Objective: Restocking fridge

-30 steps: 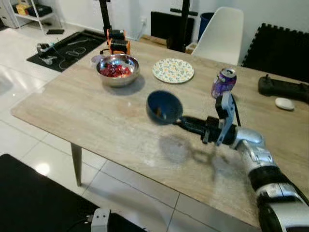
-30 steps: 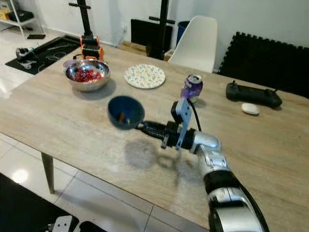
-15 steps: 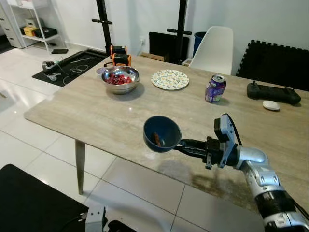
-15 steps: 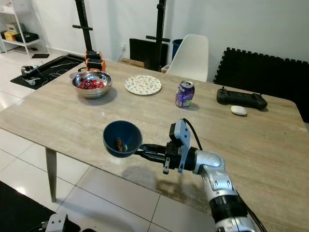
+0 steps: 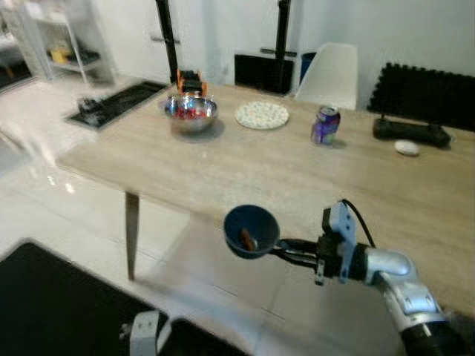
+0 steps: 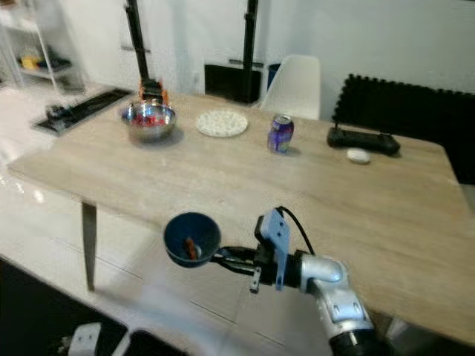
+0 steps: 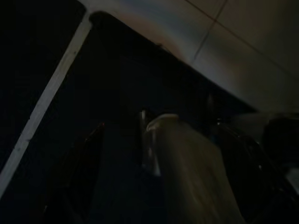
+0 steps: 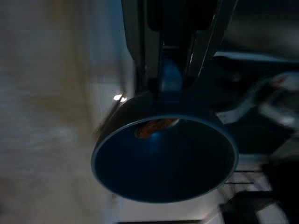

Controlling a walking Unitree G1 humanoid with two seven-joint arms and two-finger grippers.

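Observation:
A dark blue bowl (image 5: 251,231) with a small brown-orange piece of food inside hangs in the air in front of the table's near edge, above the floor. My right gripper (image 5: 280,247) is shut on its rim, with the silver arm reaching in from the lower right. In the right wrist view the two black fingers (image 8: 135,51) pinch the blue bowl (image 8: 163,158) at its edge. The left wrist view is very dark, with floor tiles and a black mat faintly visible.
The wooden table (image 5: 223,163) carries a steel bowl of red items (image 5: 191,111), a patterned plate (image 5: 262,114), a purple can (image 5: 324,124), a black controller (image 5: 410,131) and a white mouse (image 5: 406,147). A white chair (image 5: 331,70) stands behind. A black mat (image 5: 44,297) lies on the floor.
The whole view has shifted back from the table and is blurred. The bowl, held throughout, has gone from above the tabletop to beyond the near edge.

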